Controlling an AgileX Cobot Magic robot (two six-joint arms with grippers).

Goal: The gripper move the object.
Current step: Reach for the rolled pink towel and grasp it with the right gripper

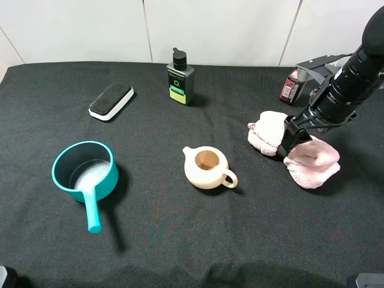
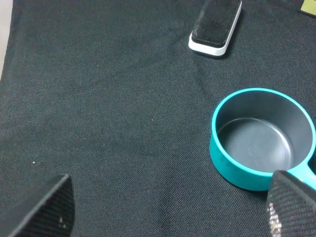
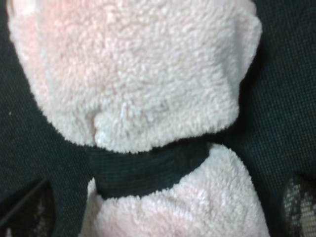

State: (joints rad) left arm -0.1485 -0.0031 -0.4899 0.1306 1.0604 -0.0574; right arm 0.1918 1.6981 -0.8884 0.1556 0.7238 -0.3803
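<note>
Where the right arm slants in from the far right of the black-clothed table [image 1: 180,240], the right gripper [image 1: 291,139] hangs above the pink towel bundle [image 1: 312,161], over the dark waist between its two fluffy lumps. The bundle lies on the cloth at the right side, to the right of the cream teapot [image 1: 206,167] and apart from it. From the right wrist camera, the gripper's fingers [image 3: 298,207] stand wide apart on either side of the bundle, and a strip of dark shows between each tip and the fluff (they hang above it rather than squeeze it).

The left gripper [image 2: 173,210] hangs over bare cloth near the teal saucepan [image 2: 232,168], its fingers [image 2: 54,207] spread wide.

At the back stands a dark pump bottle [image 1: 180,78] with a green label bearing a ring mark (the lettering is too small to read). A small dark-red container [image 1: 291,89] stands behind the right arm, its label equally unreadable. A black-and-white eraser [image 1: 111,100] lies at the back left.
</note>
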